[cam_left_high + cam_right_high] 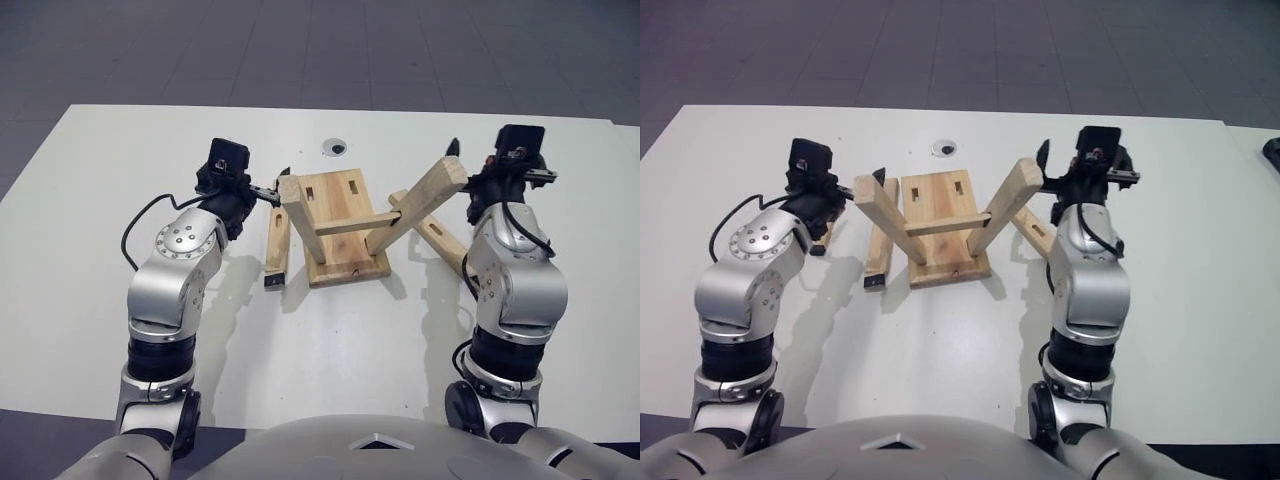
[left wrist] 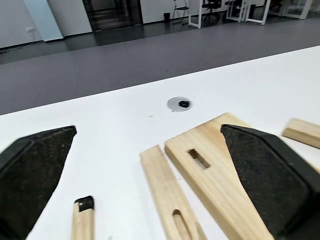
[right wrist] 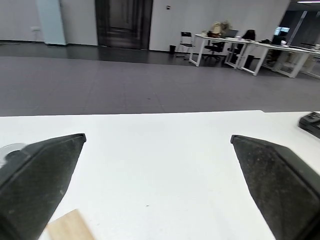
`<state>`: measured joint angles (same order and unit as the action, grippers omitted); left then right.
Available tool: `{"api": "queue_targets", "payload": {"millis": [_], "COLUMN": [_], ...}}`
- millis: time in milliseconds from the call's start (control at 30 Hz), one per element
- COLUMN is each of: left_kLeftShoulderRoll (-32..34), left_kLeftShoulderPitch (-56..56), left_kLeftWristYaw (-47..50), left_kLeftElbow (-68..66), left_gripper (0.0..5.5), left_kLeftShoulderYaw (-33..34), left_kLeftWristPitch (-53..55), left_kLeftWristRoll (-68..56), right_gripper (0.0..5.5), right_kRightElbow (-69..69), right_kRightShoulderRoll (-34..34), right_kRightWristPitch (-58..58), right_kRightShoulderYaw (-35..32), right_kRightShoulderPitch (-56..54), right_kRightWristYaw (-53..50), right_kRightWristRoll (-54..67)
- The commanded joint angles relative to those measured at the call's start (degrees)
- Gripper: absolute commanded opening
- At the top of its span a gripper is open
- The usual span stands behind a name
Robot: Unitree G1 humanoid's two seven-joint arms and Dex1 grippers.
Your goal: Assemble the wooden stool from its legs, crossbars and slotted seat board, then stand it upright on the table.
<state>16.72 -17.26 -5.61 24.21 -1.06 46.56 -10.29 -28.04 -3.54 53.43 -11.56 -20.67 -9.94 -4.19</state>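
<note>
One seat board (image 1: 940, 195), two joined legs (image 1: 885, 215), three loose pieces (image 1: 878, 262)

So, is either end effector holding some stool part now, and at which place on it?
Nothing is held. The left end effector and the right end effector are both wide open and grip no wood.

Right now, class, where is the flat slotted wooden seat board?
In the left eye view the seat board lies mid-table, nearer than the round grey grommet, beneath two crossbar-joined wooden legs.
</note>
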Motion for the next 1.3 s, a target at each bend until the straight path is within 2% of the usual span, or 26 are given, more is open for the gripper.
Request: {"api": "queue_targets", "payload": {"millis": [33, 133, 300, 400, 533, 633, 700, 733, 833, 967, 1100, 1300], "left_kLeftShoulderRoll": [2.99, 10.23, 14.26, 14.11, 11.21, 7.2, 4.24, 3.21, 0.59, -0.06, -1.91, -4.79], "left_kLeftShoulderPitch": [1.71, 3.96, 2.45, 1.34, -0.61, -4.47, -7.75, -9.17, -13.67, -16.49, -17.48, -18.19], "left_kLeftWristYaw": [-5.62, -12.38, -15.09, -16.76, -16.99, -9.36, -4.04, -2.06, 2.91, 4.77, 5.29, 7.41], "left_kLeftElbow": [5.42, 9.56, 6.4, 5.95, 5.86, 0.82, -2.05, -3.04, -5.67, -8.73, -10.13, -10.78], "left_gripper": [5.37, 5.37, 5.37, 5.37, 5.37, 5.37, 5.37, 5.37, 5.37, 5.37, 5.37, 5.37], "left_kLeftShoulderYaw": [-2.36, -4.07, 0.07, 1.95, -1.38, 4.71, 12.07, 15.25, 22.6, 22.85, 20.03, 17.41], "left_kLeftWristPitch": [-0.85, -1.35, -2.93, -3.31, -4.33, -3.88, -3.64, -3.82, -5.38, -7.46, -9.02, -10.47], "left_kLeftWristRoll": [-1.34, -1.12, -0.42, -2.39, -2.54, -1.29, -3.15, -4.11, -6.87, -6.61, -6.3, -6.04], "right_gripper": [5.4, 5.4, 5.4, 5.4, 5.4, 5.4, 5.4, 5.4, 5.4, 5.4, 5.4, 5.4], "right_kRightElbow": [2.64, 4.33, 2.17, -2.76, -7.84, -10.99, -11.54, -11.59, -7.86, 6.66, 17.17, 22.99], "right_kRightShoulderRoll": [-6.13, -10.31, -13.67, -14.86, -19.62, -27.43, -33.03, -36.02, -42.65, -47.5, -43.52, -34.47], "right_kRightWristPitch": [-3.29, -6.49, -9.58, -5.84, -0.49, 3.86, 6.05, 6.34, 2.96, -11.84, -22.04, -29.27], "right_kRightShoulderYaw": [-6.44, -8.25, -10.08, -12.62, -17.08, -18.09, -17.35, -16.13, -6.4, 9.65, 12.65, 12.9], "right_kRightShoulderPitch": [-4.64, -6.07, -8.12, -9.2, -7.31, -3.15, -0.18, 1.28, 2.31, -0.84, -7.51, -11.39], "right_kRightWristYaw": [0.97, 3.18, 13.93, 24.23, 34.99, 43.39, 48.44, 50.6, 51.82, 49.31, 48.99, 44.17], "right_kRightWristRoll": [0.53, 1.02, 10.61, 24.33, 42.76, 52.82, 56.46, 56.59, 47.93, 26.31, 20.13, 17.1]}}
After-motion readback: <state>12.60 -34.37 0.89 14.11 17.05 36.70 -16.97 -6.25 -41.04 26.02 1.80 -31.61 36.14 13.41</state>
